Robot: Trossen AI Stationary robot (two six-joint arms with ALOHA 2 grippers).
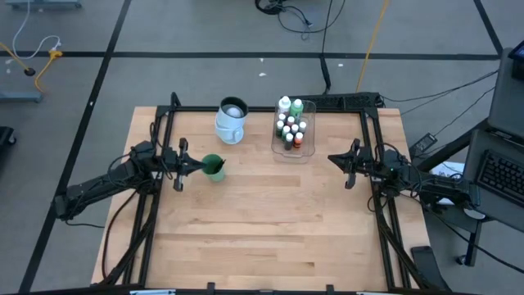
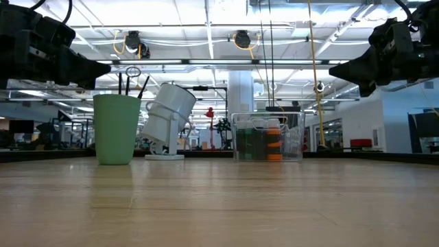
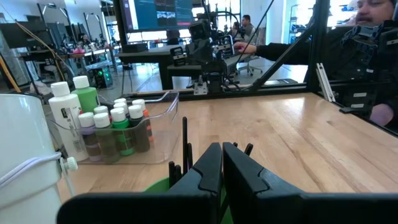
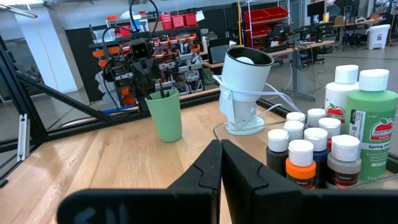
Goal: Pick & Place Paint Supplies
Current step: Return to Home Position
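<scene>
1. The paint supplies sit at the far side of the pale wooden surface (image 1: 262, 221). Many tiny white-capped paint bottles (image 1: 290, 129) in green, orange, brown, purple and dark tones stand upright. They are packed together inside a clear rectangular plastic tray (image 1: 309, 141).
2. Two taller bottles stand at the tray's far end, a white one (image 4: 341, 93) and a green one (image 4: 372, 121) labelled "Spring Green".
3. Thin dark-handled brushes (image 2: 130, 84) stand in a pale green plastic cup (image 2: 116, 128) to the left of the tray. A tilted white cylindrical container (image 2: 168, 116) with a white cord stands between the cup and the tray, farther back.
4. My left gripper (image 1: 199, 166) hangs above the surface just beside the cup, its fingers pressed together on nothing.
5. My right gripper (image 1: 332, 158) hangs to the right of the tray, apart from it, also pressed together and empty.
6. I can't see the brush tips inside the cup. From the low view the bottles blur behind the tray wall. The left wrist view shows only a sliver of the cup, and the right wrist view cuts off the green bottle's edge.
</scene>
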